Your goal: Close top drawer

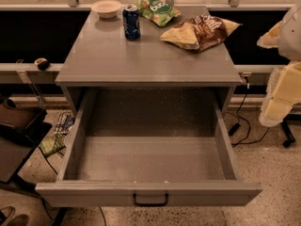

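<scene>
The top drawer [149,193] of the grey cabinet is pulled far out toward me. Its deep box is empty, and its flat front faces me with a small black bar handle [150,200] at the centre. My arm's cream-coloured links [282,93] hang at the right edge of the view, beside the cabinet's right side and apart from the drawer. The gripper [272,117] is at the lower end of that arm, higher than the drawer opening and clear of the handle.
On the cabinet top [117,60] stand a blue can [131,21], a white bowl [106,8], a green chip bag [157,11] and a brown-yellow chip bag [200,31]. A dark stand [19,126] is on the left and cables [244,126] lie on the floor at the right.
</scene>
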`<move>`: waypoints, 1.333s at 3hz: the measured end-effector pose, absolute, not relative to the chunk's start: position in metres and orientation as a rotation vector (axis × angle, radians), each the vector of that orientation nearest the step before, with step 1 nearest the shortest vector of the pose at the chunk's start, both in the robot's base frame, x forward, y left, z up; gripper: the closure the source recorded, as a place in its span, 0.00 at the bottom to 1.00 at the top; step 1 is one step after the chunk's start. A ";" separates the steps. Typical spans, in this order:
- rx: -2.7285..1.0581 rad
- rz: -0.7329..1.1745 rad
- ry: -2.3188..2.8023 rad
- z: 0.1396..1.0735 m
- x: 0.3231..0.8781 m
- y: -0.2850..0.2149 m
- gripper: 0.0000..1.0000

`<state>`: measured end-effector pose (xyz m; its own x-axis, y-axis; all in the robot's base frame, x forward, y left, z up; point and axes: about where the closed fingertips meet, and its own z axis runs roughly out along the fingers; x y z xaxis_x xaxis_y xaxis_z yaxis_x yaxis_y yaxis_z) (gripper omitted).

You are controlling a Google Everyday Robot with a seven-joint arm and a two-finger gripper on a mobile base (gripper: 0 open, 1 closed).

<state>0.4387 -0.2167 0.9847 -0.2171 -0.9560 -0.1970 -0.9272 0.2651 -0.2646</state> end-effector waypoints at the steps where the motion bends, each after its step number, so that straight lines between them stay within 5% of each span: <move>1: -1.739 -0.245 2.229 1.017 0.437 -0.209 0.16; 4: -1.682 -0.569 2.462 0.940 0.386 -0.282 0.85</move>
